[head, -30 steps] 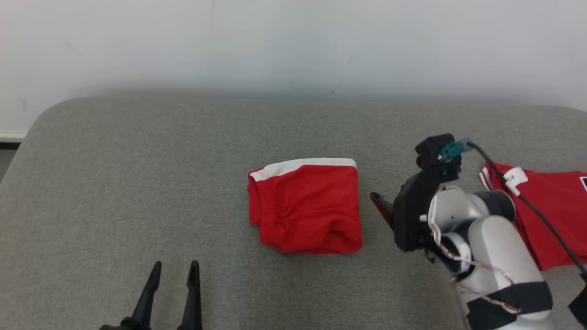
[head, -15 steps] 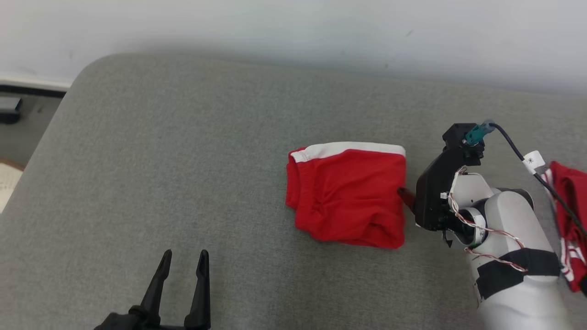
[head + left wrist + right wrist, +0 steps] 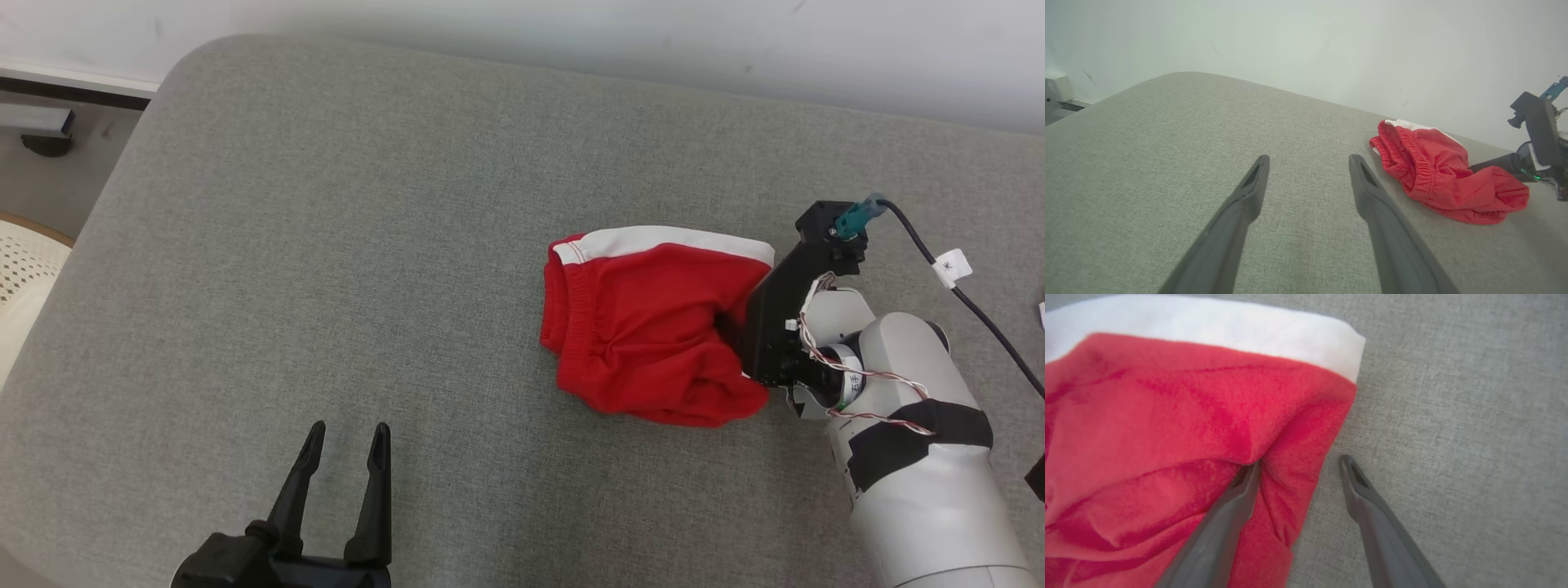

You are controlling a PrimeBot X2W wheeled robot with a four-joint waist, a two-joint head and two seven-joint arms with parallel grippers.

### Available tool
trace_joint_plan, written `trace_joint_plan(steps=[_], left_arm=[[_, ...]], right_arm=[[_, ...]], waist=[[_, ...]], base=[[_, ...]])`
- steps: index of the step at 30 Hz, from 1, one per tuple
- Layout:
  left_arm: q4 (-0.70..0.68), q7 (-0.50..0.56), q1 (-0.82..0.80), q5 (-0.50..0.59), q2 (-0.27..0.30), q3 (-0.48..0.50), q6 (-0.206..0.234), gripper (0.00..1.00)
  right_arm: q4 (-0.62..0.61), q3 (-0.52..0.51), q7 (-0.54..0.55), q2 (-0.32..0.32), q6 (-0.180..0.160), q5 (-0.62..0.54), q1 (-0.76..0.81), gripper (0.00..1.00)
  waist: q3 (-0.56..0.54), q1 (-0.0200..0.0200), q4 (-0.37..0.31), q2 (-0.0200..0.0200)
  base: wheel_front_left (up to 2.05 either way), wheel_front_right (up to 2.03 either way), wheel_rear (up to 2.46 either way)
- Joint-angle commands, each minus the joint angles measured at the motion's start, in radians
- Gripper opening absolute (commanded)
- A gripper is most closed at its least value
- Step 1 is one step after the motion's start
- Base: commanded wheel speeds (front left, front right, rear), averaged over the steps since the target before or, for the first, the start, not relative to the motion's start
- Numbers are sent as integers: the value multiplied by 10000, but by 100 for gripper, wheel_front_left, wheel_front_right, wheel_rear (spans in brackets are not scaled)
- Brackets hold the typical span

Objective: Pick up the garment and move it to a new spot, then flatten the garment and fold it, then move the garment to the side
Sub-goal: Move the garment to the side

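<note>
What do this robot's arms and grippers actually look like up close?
Each gripper has two long, tapering dark fingers; the left gripper and right gripper match. The right forearm is a rounded silver-grey shell wrapped with a black band, with thin twisted wires, a black cable on a teal plug, and a white tag.

Brightness: soft, even white light over my table [image 3: 326, 245]; the wall [image 3: 1290, 41] reads pale and flat.
Shadows: faint and soft-edged; a thin dark rim under the garment [image 3: 645, 327] at its near edge, and a dull band on the wall along the table's far edge.
Focus: head view crisp; right wrist view hazy, with the red cloth and my right tool [image 3: 1300, 461] both smeared.
Distortion: left wrist view bows the table's far edge; my left tool [image 3: 1309, 157] looms oversized.
</note>
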Motion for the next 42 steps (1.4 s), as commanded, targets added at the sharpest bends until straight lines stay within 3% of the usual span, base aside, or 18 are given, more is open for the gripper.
trace_joint_plan(steps=[1, 2, 3, 5, 6, 15, 23, 28, 33, 37, 42], left_arm=[[-6, -27, -150, -115, -19, 6, 12, 100], [8, -27, -162, -124, -23, 24, 12, 100], [24, -27, -176, -142, -27, 34, 12, 100], [50, -27, -181, -145, -31, 57, 12, 100], [55, -27, -166, -149, -30, 69, 12, 100], [-8, -26, -59, -12, -38, 287, 12, 100], [-255, -27, 165, 231, -6, 717, 12, 100], [-434, -27, 264, 297, 13, 913, 12, 100], [-445, -27, 221, 241, 58, 877, 12, 100], [-396, -27, 122, 147, 125, 805, 12, 100], [-364, -27, 18, 40, 270, 627, 14, 100]], right_arm=[[337, 91, 40, 68, -22, 28, 266, 98], [459, 143, 5, 77, -22, 12, 231, 62], [560, 190, -19, 78, -22, -43, 179, 50], [662, 306, -130, 77, -22, -101, 110, 11], [682, 350, -190, 54, -24, -139, 51, 0], [146, 1108, -535, 3, -24, -145, 155, 0], [-2076, 1715, 193, -33, -24, -361, 1114, 0], [-4067, 2241, 1167, -897, -24, -161, 1933, 0], [-5651, 2448, 1964, -2161, -24, 207, 2459, 0], [-6065, 2394, 1995, -3005, -24, 221, 2412, 0], [-5644, 2269, 1614, -3669, -24, -126, 2012, 0]], waist=[[45, 1, 16, -1], [49, 1, -1, -1], [50, 1, -24, -1], [15, 1, -102, -1], [-2, 1, -149, -1], [-325, 1, -1010, -1], [-831, 1, -2222, -1], [-985, 1, -2824, -1], [-993, 1, -3188, -1], [-920, 1, -3281, -1], [-700, 1, -3129, -1]], base=[[0, 0, 0], [0, 0, 0], [0, 0, 0], [0, 0, 0], [0, 0, 0], [0, 0, 0], [0, 0, 0], [0, 0, 0], [0, 0, 0], [0, 0, 0], [0, 0, 0]])
